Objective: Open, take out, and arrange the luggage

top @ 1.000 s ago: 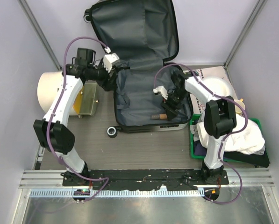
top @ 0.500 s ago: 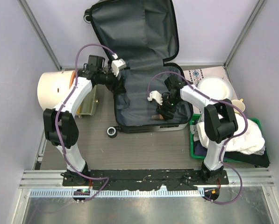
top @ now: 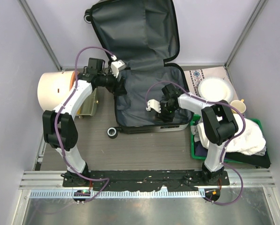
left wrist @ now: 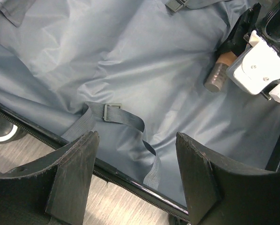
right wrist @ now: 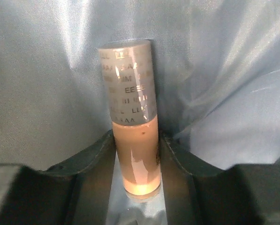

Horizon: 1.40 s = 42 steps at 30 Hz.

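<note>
The luggage [top: 140, 96] lies open on the surface [top: 144, 150], lid upright, and near its front right corner the right fingers [right wrist: 90, 159] clasp a grey-capped bottle [right wrist: 132, 140], while the left fingers [left wrist: 71, 173] hang spread over its left lining.

Since a second ago the right gripper [right wrist: 136, 137] has swung to its left and sunk lower. Its jaws have narrowed, and both fingers [right wrist: 100, 150] now press the sides of the bottle [right wrist: 128, 79] between them. The left gripper [left wrist: 136, 140] has edged slightly to its right.
</note>
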Tool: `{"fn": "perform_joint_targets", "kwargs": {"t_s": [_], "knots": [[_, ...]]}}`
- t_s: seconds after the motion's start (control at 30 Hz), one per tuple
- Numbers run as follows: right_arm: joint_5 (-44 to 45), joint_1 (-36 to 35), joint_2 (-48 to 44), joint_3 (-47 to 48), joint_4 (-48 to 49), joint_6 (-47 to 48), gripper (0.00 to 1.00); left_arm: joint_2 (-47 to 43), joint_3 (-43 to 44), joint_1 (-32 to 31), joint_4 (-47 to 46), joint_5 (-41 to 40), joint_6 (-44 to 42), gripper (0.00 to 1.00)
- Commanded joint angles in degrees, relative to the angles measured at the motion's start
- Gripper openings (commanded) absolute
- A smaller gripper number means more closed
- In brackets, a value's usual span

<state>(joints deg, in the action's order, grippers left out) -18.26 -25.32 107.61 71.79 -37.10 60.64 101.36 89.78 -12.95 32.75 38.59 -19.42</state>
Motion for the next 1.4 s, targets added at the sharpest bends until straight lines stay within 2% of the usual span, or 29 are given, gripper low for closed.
{"fn": "perform_joint_targets", "kwargs": {"t_s": [0.0,0.13,0.2,0.3,0.33,0.47,0.5,0.57,0.6,0.67,0.77,0.83,0.9,0.93,0.97,1.07,1.37], "knots": [[2.6,-0.5,0.2,-1.7,4.4,2.0,0.41,-2.9,-0.4,0.3,-2.7,0.7,1.2,0.71],[2.2,-0.2,0.0,1.2,4.2,-1.8,0.09,-2.5,0.7,0.7,-2.6,1.5,1.7,0.72],[1.7,0.2,-1.1,3.1,3.7,-3.4,0.01,-2.6,1.5,0.7,-2.0,1.9,2.4,0.72],[-1.1,1.1,-3.0,6.9,2.6,-8.4,0.01,-3.4,2.8,0.7,-3.1,-0.7,5.6,0.73],[-1.9,2.4,-3.5,8.0,2.5,-9.7,0.01,-3.7,3.1,0.7,-3.7,-4.1,7.1,0.74],[-6.8,5.8,-3.6,17.8,2.5,-19.7,0.01,-4.1,6.6,0.8,-3.5,-10.5,12.7,0.75],[-8.6,6.4,-3.4,19.4,3.1,-25.1,0.01,-4.4,6.9,0.8,-3.2,-11.2,13.3,0.75],[-10.6,7.9,-3.0,22.8,7.3,-31.3,0.01,-5.2,6.4,0.9,-4.3,-12.6,14.3,0.75],[-11.8,8.1,-3.0,23.7,8.7,-37.2,0.01,-6.2,6.1,0.9,-6.1,-13.3,17.0,0.76],[-13.9,8.1,-3.7,24.7,15.2,-43.4,0.01,-7.2,5.9,0.8,-8.0,-14.2,20.9,0.76],[-17.2,8.0,-5.0,23.4,28.4,-58.9,0.01,-8.1,6.8,0.9,-10.0,-12.1,30.4,0.76],[-18.6,7.7,-5.0,22.9,36.7,-70.4,0.01,-8.2,6.7,0.9,-12.5,-5.0,36.9,0.75],[-19.6,7.0,-4.3,23.0,41.7,-76.3,0.01,-8.6,5.4,0.8,-18.8,3.0,41.8,0.75],[-20.1,6.7,-4.2,22.7,45.4,-80.6,0.01,-8.8,3.1,0.9,-21.8,4.6,48.1,0.74],[-20.8,6.4,-4.3,22.1,47.5,-82.6,0.01,-8.8,1.8,0.9,-27.3,6.0,50.9,0.74],[-21.1,4.8,-5.2,19.4,53.6,-84.5,0.01,-8.7,-1.4,0.9,-34.9,8.2,59.5,0.74],[-20.1,-0.2,-7.8,15.5,57.5,-85.7,0.01,-8.3,-6.1,0.6,-47.4,8.8,70.1,0.68]]}}
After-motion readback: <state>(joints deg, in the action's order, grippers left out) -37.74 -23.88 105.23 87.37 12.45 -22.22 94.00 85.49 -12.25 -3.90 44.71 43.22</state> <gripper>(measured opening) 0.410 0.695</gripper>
